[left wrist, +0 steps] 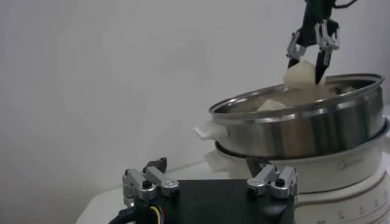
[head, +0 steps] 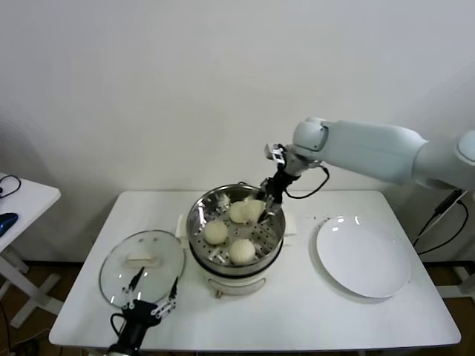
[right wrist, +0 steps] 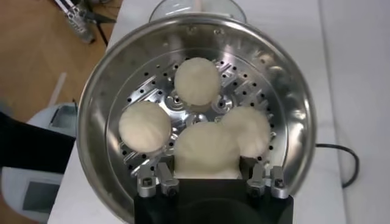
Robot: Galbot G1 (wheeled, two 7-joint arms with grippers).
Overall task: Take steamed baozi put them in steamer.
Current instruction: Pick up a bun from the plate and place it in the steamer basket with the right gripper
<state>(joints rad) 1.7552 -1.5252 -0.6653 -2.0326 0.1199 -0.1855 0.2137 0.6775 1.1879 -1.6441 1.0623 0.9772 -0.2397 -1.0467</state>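
Steamed baozi [head: 253, 211] is being held by the right gripper [head: 264, 205], whose fingers are being kept closed on the bun's two sides just above the rear right part of the steamer [head: 235, 256]. In the left wrist view the same bun [left wrist: 300, 73] is being shown pinched between the dark fingertips [left wrist: 320, 67] at about the level of the steel rim [left wrist: 292, 112]; whether it is touching the tray cannot be told. Three other buns are being carried by the perforated tray [right wrist: 234, 82] inside the pot: one at the front [head: 242, 251], one on the left [head: 216, 232], and one at the back [head: 237, 212], just beside the held bun. The steamer is being supported near the middle of the white table [head: 312, 311], between a glass lid [head: 142, 265] on its left and a white plate [head: 363, 259] on its right. The left gripper [head: 152, 302] is being held wide open and empty at the table's front edge, over the near edge of the lid.
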